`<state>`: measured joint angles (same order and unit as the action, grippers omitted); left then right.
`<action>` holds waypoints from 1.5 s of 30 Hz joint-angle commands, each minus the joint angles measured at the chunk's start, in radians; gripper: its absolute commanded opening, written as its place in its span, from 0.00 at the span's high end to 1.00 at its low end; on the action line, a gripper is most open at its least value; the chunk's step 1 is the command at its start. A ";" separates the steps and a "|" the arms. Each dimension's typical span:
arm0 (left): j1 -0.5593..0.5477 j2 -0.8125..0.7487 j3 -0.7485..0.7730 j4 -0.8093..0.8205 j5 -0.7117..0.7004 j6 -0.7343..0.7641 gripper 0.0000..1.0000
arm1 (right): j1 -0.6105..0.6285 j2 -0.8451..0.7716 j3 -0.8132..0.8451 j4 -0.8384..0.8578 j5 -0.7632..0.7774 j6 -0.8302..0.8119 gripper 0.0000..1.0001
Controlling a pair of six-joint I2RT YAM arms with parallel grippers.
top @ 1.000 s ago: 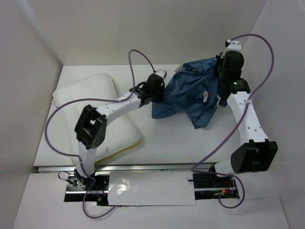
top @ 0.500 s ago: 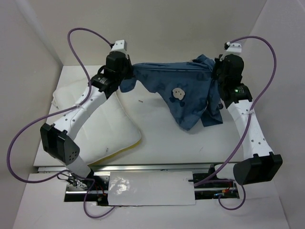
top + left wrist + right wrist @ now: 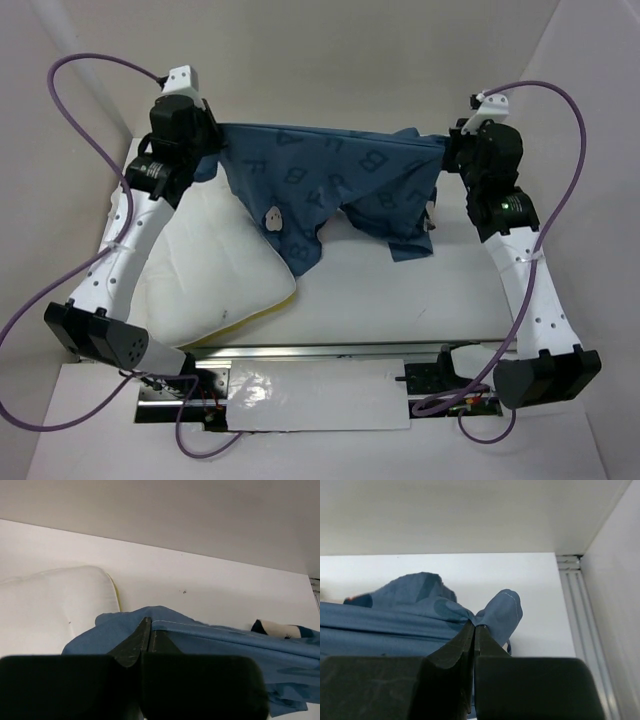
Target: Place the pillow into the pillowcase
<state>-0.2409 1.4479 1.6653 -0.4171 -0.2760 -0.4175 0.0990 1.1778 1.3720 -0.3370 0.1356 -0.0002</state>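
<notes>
**Arms drawing the pillowcase out wide above the pillow**

The left gripper [image 3: 203, 150] is now hanging over the far end of the pillow [image 3: 210, 265], having swung there in the last second from a spot off the pillow's right side. In doing so it has pulled what was a bunched heap of blue cloth into a broad band. The pillowcase [image 3: 320, 180] is stretching from above the pillow's far end away to its right, where the right gripper [image 3: 447, 155] is holding the other end up, well apart from the pillow. Both pairs of jaws are pressing fully together, each pinching a fold of the case's upper hem, as the wrist views are showing plainly. The cloth between them is running nearly taut along the top, while the lower part is sagging in two loose flaps. The nearer flap is trailing down over the pillow's right edge, though whether it is touching cannot be told. The pillow itself is lying flat on the table [image 3: 400, 300], wholly outside the case and untouched by either arm.

The step in hand looks to be the spreading of the case, with stuffing not yet begun. The next move is calling for the mouth of the case to be found and parted. Whether each gripper is holding one layer or both is not showing, so a regrip may be needed before the opening can be turned toward the pillow.
</notes>
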 commanded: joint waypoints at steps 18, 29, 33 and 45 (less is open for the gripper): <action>0.005 0.345 0.835 0.162 0.083 0.071 1.00 | -0.070 0.445 0.844 0.446 0.260 -0.160 1.00; -0.029 0.139 0.351 0.351 0.157 0.112 1.00 | -0.070 0.199 0.415 0.616 0.332 -0.193 1.00; -0.066 -0.090 -0.253 0.475 0.112 0.074 1.00 | -0.070 -0.110 -0.165 0.464 0.284 0.013 0.88; -0.035 -0.123 -0.529 0.181 -0.212 -0.139 1.00 | -0.070 0.009 -0.182 -0.026 0.101 0.198 0.00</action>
<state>-0.2970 1.3418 1.0870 -0.2470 -0.3759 -0.5156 0.0280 1.1156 1.1034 -0.2611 0.2306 0.1825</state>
